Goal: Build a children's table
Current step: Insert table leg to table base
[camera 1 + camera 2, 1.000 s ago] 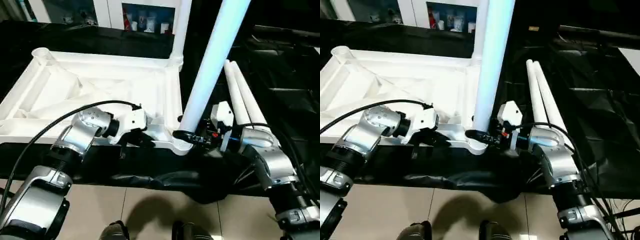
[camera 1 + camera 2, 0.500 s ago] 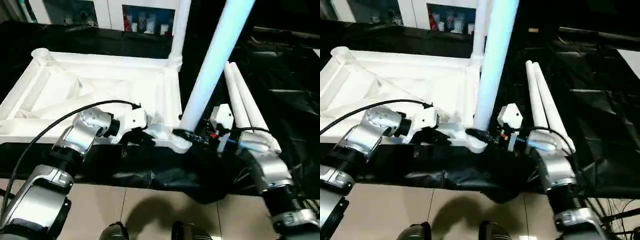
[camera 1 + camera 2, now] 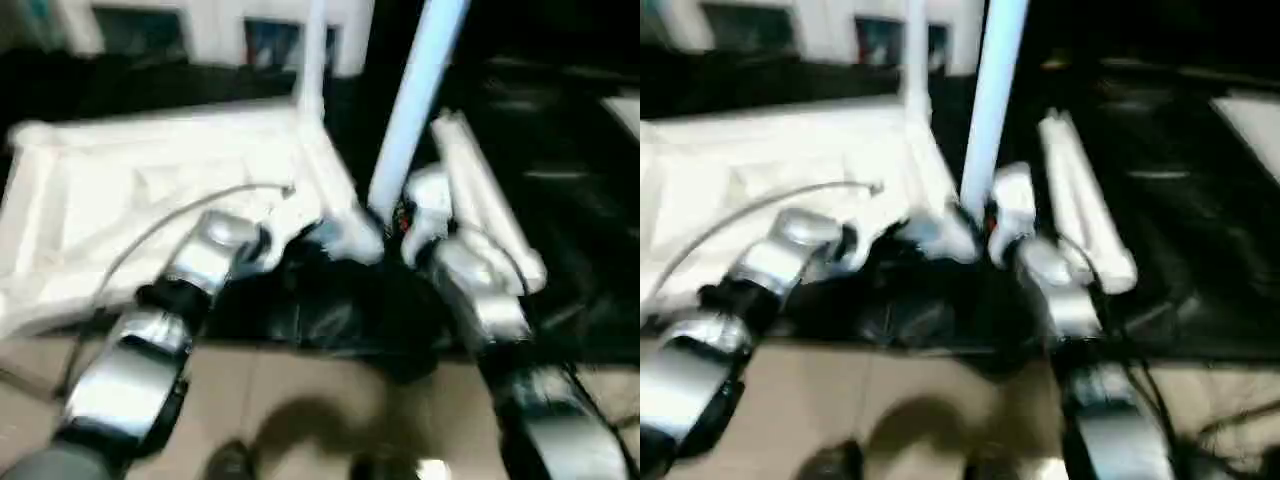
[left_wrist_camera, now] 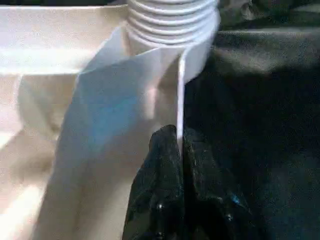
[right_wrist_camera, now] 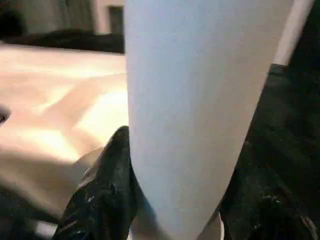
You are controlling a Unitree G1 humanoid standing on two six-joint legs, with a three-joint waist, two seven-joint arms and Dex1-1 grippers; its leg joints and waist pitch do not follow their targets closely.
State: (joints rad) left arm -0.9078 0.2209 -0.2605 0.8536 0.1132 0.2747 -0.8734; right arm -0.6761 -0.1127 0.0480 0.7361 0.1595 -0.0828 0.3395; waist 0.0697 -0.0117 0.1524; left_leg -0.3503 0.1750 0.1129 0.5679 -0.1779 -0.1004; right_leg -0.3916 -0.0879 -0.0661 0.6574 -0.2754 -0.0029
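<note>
A white leg (image 3: 415, 110) stands nearly upright at the near right corner of the upturned tabletop (image 3: 120, 200), its long axis rising steeply and leaning a little to the right. The right gripper (image 5: 170, 200) is clamped around it low down, one black finger (image 5: 102, 190) on each side of the tube. The left gripper (image 4: 180, 145) pinches a thin rib of the tabletop just beside the ribbed corner socket (image 4: 172, 15), bracing it. Whether the leg's foot is fully seated is hard to say (the head views are smeared by motion). Neither arm is plainly the nearer. A second leg (image 3: 315, 50) stands at the far right corner; two more legs (image 3: 480, 195) lie side by side on the black cloth (image 3: 580, 180).
</note>
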